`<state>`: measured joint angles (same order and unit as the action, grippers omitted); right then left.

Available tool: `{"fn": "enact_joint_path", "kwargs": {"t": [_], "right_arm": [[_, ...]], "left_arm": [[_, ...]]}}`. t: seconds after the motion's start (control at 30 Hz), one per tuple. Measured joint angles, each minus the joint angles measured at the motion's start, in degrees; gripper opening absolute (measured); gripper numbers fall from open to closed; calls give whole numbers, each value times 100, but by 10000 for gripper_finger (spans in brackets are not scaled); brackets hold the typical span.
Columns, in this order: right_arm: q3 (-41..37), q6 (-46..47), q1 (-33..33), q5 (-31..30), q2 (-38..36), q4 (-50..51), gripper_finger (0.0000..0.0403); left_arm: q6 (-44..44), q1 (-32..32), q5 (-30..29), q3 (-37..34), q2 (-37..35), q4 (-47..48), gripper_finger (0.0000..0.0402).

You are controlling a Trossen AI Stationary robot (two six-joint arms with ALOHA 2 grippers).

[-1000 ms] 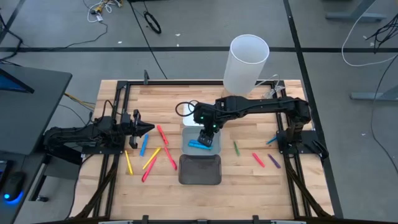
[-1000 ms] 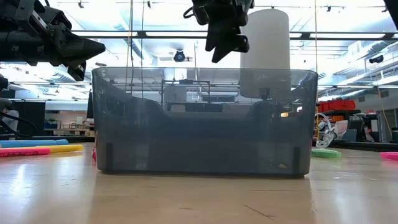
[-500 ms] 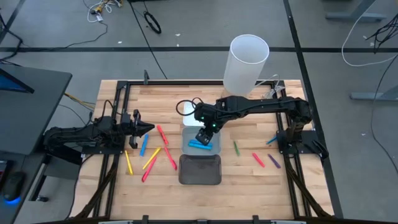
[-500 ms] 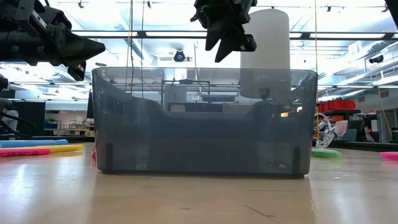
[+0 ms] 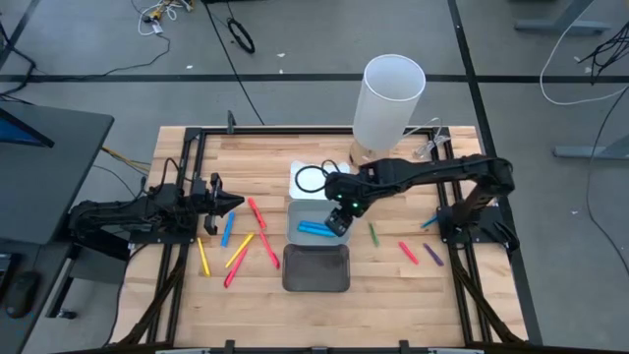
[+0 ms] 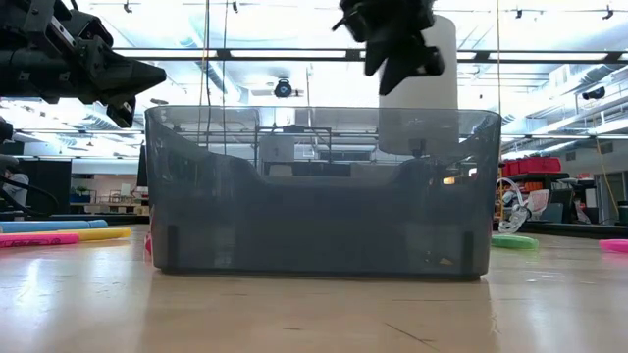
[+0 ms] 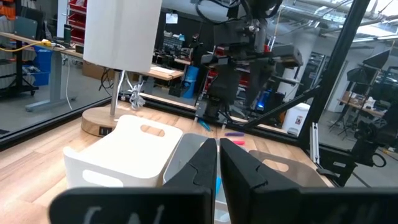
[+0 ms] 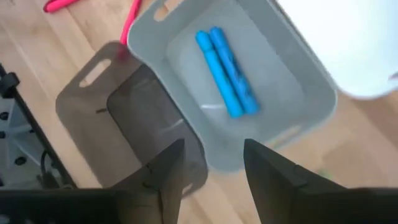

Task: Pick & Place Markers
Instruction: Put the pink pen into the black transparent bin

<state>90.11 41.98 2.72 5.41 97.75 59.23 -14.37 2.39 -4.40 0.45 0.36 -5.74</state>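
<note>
Right gripper, fingers spread and empty, hangs above the right edge of the light grey tray at the middle of the desk. In the right wrist view the 2 dark fingers frame this tray, in which 2 blue markers lie side by side and touching, directly below and just ahead of the gripper. The dark grey tray sits against the light grey tray on the side nearer the front edge of the desk, and a white tray sits on the far side, next to the tall white cylinder.

To the right of the right gripper, well apart from it, lie a green marker, a red marker, a purple marker and a blue marker.

Left gripper, fingers pressed together and holding nothing, hovers over the left part of the desk, pointing toward the trays. Just beside its tip lie a red marker and a blue marker; nearer the front edge of the desk lie 2 yellow markers and 2 more red markers.

In the low view the dark grey tray fills the foreground, with both grippers above it.
</note>
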Motion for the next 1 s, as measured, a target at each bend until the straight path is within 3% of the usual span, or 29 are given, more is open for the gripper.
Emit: {"fn": "enact_joint_path", "kwargs": {"t": [0.57,1.0], "right_arm": [[-1834,615,366,18,-1374,30,164],[-3687,1805,794,99,-2755,-436,164]], "left_arm": [[-2,0,-1,-1,0,0,23],[0,2,-2,-2,0,0,23]]}}
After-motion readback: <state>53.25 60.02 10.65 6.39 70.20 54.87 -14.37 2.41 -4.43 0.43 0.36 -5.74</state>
